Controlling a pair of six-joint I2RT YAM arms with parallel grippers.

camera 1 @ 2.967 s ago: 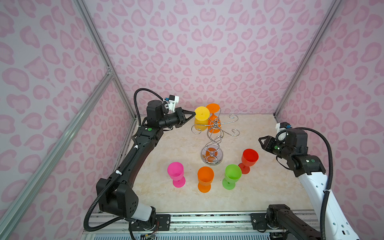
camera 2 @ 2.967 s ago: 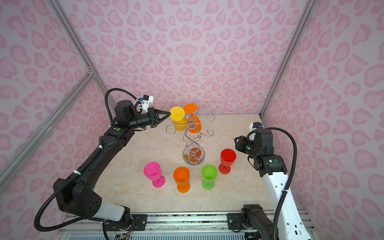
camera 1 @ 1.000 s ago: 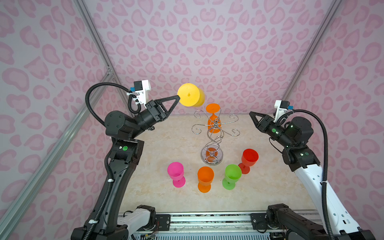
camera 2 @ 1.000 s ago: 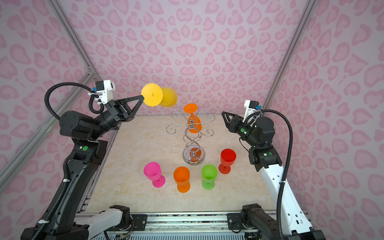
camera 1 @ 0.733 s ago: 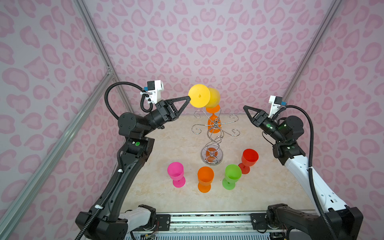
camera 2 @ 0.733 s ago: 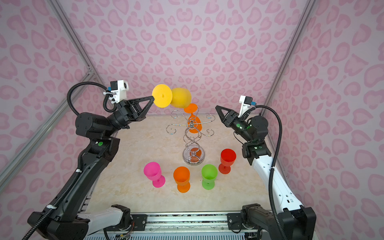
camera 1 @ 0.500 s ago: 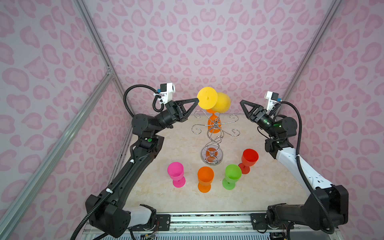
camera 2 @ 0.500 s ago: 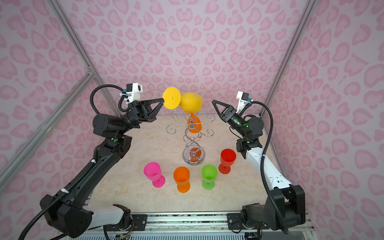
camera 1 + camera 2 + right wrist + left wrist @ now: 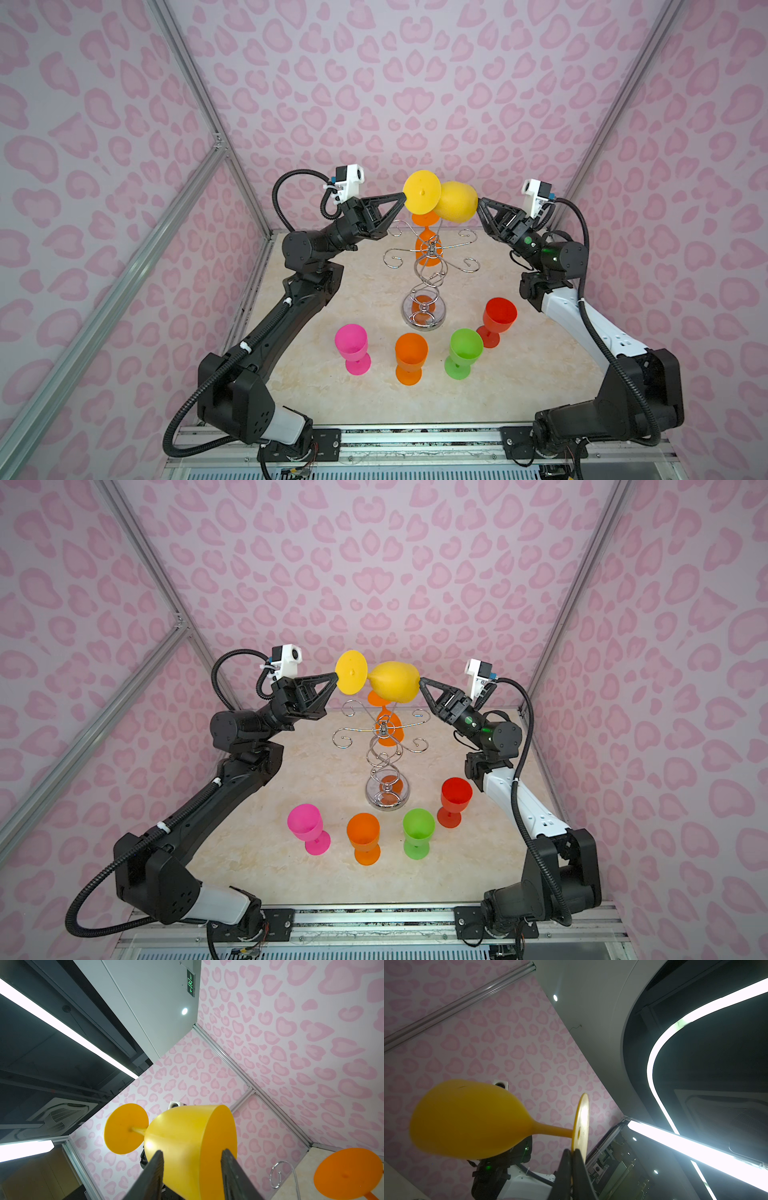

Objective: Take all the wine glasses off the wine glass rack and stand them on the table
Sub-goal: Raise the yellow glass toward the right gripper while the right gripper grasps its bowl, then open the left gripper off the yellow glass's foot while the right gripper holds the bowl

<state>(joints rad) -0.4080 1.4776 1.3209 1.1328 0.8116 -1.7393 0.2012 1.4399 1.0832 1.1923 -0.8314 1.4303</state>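
Between the two sets of fingers, high over the table point(image 9: 519, 374), the yellow wine glass point(image 9: 455, 201) point(image 9: 392, 681) lies on its side and is free of the wine glass rack point(image 9: 428, 266) point(image 9: 384, 750). The left gripper point(image 9: 404, 197) point(image 9: 572, 1150) has its fingers pressed together on the rim of the round foot, with the thin edge caught between them. The right gripper point(image 9: 478, 203) point(image 9: 192, 1153) has its fingers apart, one at each side of the bowl near its mouth. Whether the tips already touch the bowl I cannot tell, because the wrist view is too close.

Directly under both pairs of fingertips stands the rack, and its curled chrome arms spread out just below the held glass. A hanging orange glass point(image 9: 428, 245) point(image 9: 349, 1174) is on a far arm, upside down with the foot on top, behind and lower than the fingertips. It is the nearest thing under the yellow bowl.

Much lower than the fingers, four glasses stand upright on the table in a bent row around the mirrored base: a pink glass point(image 9: 351, 343), a standing orange glass point(image 9: 411, 353), a green glass point(image 9: 465, 349) and a red glass point(image 9: 500, 316). All of them are well apart from the fingers.

Beyond the right fingertips, up at the ceiling, hangs a green sign point(image 9: 190, 982). Its marks are too small to read.
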